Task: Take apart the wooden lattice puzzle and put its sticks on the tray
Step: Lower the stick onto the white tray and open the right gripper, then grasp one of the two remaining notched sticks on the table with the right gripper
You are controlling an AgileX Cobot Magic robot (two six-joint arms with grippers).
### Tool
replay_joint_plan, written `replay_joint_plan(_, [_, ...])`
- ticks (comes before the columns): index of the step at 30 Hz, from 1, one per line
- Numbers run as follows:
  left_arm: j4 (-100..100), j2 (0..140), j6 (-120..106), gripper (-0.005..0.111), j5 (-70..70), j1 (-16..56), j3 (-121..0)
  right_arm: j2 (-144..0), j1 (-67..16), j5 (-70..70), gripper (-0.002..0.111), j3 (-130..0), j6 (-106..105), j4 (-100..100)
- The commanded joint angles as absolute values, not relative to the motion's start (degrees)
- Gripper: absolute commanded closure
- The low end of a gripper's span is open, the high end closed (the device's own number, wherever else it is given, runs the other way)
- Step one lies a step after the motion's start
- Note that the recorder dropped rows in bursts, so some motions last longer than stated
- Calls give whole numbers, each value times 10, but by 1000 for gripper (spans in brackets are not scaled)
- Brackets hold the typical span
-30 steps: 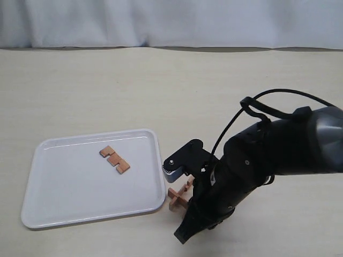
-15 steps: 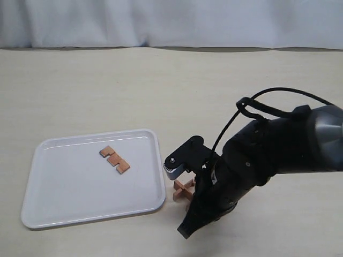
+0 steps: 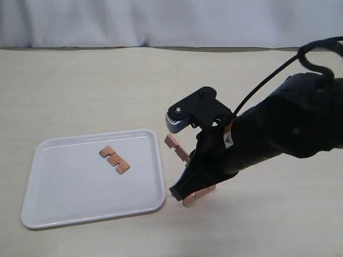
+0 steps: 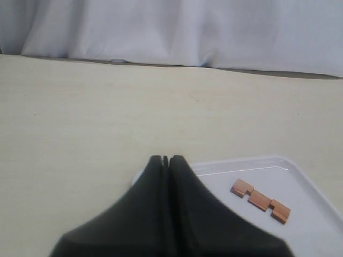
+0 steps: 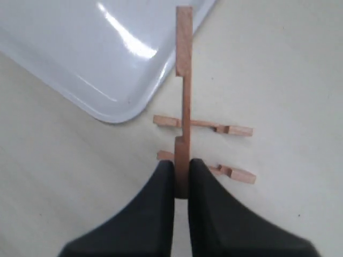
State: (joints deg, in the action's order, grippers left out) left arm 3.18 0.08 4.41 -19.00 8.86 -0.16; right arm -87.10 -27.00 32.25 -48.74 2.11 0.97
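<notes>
My right gripper (image 3: 190,160) hangs above the table just right of the white tray (image 3: 64,209), shut on one end of a reddish-brown notched stick (image 3: 177,147). The right wrist view shows that stick (image 5: 183,80) edge-on between the fingers, reaching toward the tray corner (image 5: 80,53). Below it two loose sticks (image 5: 203,125) (image 5: 236,172) lie side by side on the table, with no interlocked lattice left. One of them (image 3: 198,196) peeks out under the arm. Another stick (image 3: 114,159) lies on the tray. My left gripper (image 4: 165,159) is shut and empty beside the tray (image 4: 316,214).
A white cloth backdrop (image 3: 171,21) runs along the far edge of the beige table. The right arm's dark bulk (image 3: 289,128) covers the table's right side.
My right gripper has risen and shifted toward the tray with one stick pulled out of the small cross. The remaining sticks stayed on the table.
</notes>
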Motion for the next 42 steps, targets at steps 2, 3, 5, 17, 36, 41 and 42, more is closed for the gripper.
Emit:
replay_joint_plan(2, [30,0,48,107,-185,89,0,-870,-271,250,104,-493,-8,97])
replay_joint_plan(3, [30,0,48,107,-185,89,0,-884,-286,231,104,-500,-17,103])
replay_joint_plan(5, [30,0,48,107,-185,89,0,-910,-308,225,104,-520,-17,103])
replay_joint_plan(17, [30,0,48,107,-185,89,0,-1118,-382,225,99,-721,30,103])
replay_joint_plan(36, [30,0,48,107,-184,89,0,-1078,-382,361,33,-771,47,63])
replay_joint_plan(41, [30,0,48,107,-184,89,0,-1036,-380,420,33,-771,47,27])
replay_joint_plan(42, [30,0,48,107,-184,89,0,-1029,-380,426,33,-770,47,19])
